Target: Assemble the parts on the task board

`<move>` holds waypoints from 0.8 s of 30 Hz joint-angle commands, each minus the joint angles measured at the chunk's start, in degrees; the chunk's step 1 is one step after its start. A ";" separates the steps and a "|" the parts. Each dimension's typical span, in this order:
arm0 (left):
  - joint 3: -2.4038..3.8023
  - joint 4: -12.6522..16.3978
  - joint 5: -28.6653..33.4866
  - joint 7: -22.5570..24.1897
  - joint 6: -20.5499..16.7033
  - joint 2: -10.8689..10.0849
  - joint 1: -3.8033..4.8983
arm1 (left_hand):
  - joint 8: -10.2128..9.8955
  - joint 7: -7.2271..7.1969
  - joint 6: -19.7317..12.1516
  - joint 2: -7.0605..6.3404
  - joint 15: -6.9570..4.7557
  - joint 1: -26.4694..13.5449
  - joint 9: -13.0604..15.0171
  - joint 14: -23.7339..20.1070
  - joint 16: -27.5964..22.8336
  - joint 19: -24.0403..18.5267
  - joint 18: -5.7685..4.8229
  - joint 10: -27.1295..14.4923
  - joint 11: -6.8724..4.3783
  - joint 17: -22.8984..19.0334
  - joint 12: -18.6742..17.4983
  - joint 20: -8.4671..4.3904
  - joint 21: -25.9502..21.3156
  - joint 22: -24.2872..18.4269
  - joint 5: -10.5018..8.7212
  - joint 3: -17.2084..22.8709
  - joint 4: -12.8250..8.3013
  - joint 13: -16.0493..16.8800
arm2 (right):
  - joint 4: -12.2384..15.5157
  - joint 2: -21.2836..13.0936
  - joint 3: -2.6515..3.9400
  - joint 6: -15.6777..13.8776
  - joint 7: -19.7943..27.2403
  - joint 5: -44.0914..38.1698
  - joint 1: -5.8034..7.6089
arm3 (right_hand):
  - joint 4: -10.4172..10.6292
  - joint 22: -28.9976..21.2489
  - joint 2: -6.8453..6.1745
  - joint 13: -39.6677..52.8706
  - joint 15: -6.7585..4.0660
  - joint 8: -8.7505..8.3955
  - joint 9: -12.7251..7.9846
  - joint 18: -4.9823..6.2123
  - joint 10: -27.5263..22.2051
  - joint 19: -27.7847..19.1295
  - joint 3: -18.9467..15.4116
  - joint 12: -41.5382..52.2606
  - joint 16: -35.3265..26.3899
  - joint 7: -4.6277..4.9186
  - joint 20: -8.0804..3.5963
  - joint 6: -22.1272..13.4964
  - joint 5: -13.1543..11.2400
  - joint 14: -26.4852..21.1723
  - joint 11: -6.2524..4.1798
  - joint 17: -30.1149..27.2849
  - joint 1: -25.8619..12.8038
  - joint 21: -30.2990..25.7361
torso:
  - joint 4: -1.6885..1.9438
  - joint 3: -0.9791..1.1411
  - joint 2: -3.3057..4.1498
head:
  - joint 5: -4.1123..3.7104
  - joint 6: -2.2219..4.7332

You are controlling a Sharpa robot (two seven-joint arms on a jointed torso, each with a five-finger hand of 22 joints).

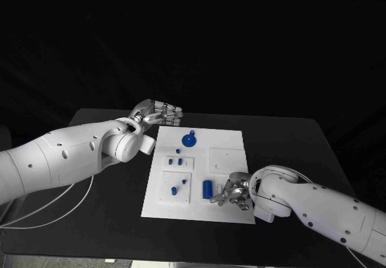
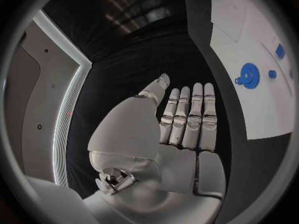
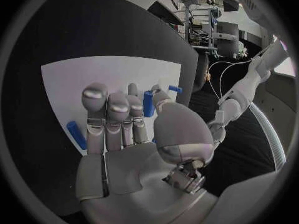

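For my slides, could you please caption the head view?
Left hand open beside the task board; right hand closed over its near edge by a blue cylinder.

Blue parts (image 1: 189, 139), white task board (image 1: 227, 137)

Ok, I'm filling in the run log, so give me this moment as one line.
left hand: open, beyond task board far corner | right hand: closed, over near edge beside blue cylinder | blue gear: lying on board

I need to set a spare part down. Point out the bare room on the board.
The task board is bare along its far right side, beyond the blue gear. The near edge is crowded: the blue cylinder sits there, with the right hand over it.
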 commanded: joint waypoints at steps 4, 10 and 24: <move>0.02 -0.03 -0.25 0.23 0.73 0.07 -0.01 | 0.01 -0.01 -0.43 0.31 0.10 0.17 0.01 -0.37 0.02 0.19 0.30 -0.28 -0.13 0.00 -0.05 0.19 -0.17 -0.10 0.23 -0.28 0.30 -0.03 | -0.17 0.40 0.00 -0.88 0.51 -0.60 -0.08 | 0.07 0.03 3.53 0.02 0.00 0.00 0.19 -0.43 0.14 2.99 -0.69 0.09 0.18 -0.09 -0.11 0.19 0.73 0.17 0.00 -0.04 -1.49 0.27 | -0.02 0.02 0.02 | 0.02 0.15; 0.02 -0.10 -0.25 0.23 0.79 0.17 -0.01 | 0.01 -0.01 -0.43 0.31 0.10 0.17 0.01 -0.37 0.02 0.19 0.30 -0.28 -0.13 0.00 -0.05 0.19 -0.17 -0.10 0.23 -0.28 0.30 -0.03 | -0.68 1.27 0.00 -0.99 0.17 -1.13 -0.09 | -1.38 0.04 5.21 0.02 0.01 -0.01 0.09 -0.50 0.19 2.97 0.35 0.12 0.24 -0.19 -0.10 0.14 2.43 0.17 -0.07 -0.09 -2.06 0.31 | -0.04 0.01 0.02 | -0.21 0.11; 0.02 -0.16 -0.25 0.18 0.85 0.18 -0.01 | 0.01 -0.01 -0.43 0.32 0.10 0.17 0.01 -0.37 0.02 0.20 0.30 -0.28 -0.13 -0.01 -0.05 0.19 -0.17 -0.10 0.24 -0.28 0.31 -0.03 | -1.39 2.01 0.00 -0.76 0.09 -1.60 -0.09 | -2.27 0.01 5.78 0.01 0.01 -0.01 -0.18 -0.57 0.19 2.97 2.35 0.09 0.30 -0.28 -0.10 0.11 6.90 0.16 -0.13 -0.18 -2.83 0.33 | 0.04 -0.04 -0.01 | -0.27 -0.09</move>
